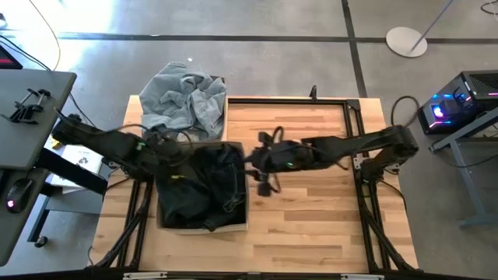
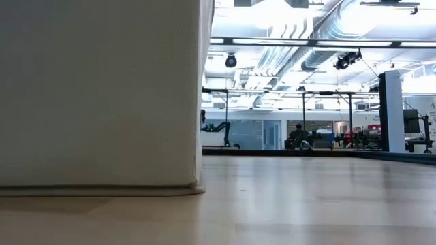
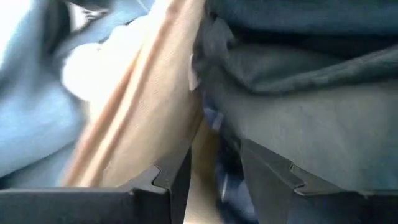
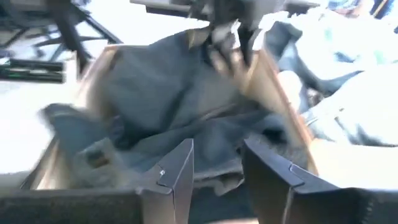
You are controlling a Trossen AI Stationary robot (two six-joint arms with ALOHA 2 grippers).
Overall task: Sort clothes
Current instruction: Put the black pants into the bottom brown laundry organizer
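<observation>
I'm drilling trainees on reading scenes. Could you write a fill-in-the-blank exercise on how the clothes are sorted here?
1. The bin of dark clothes lies nearer the table's ____ edge than the other bin.
2. The bin of pale blue clothes stands at the table's ____ edge.
3. The right pincer is at the ____ bin's rim.
4. In the low view, a beige fabric bin wall fills the picture's ____ side.

Missing words: front; far; dark-clothes; left

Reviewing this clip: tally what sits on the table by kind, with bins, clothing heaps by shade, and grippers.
Fabric bins: 2, a far bin and a near bin
Pale blue-grey clothing heap: 1
Dark clothing heap: 1
Grippers: 2, left gripper, right gripper
Total: 6
</observation>
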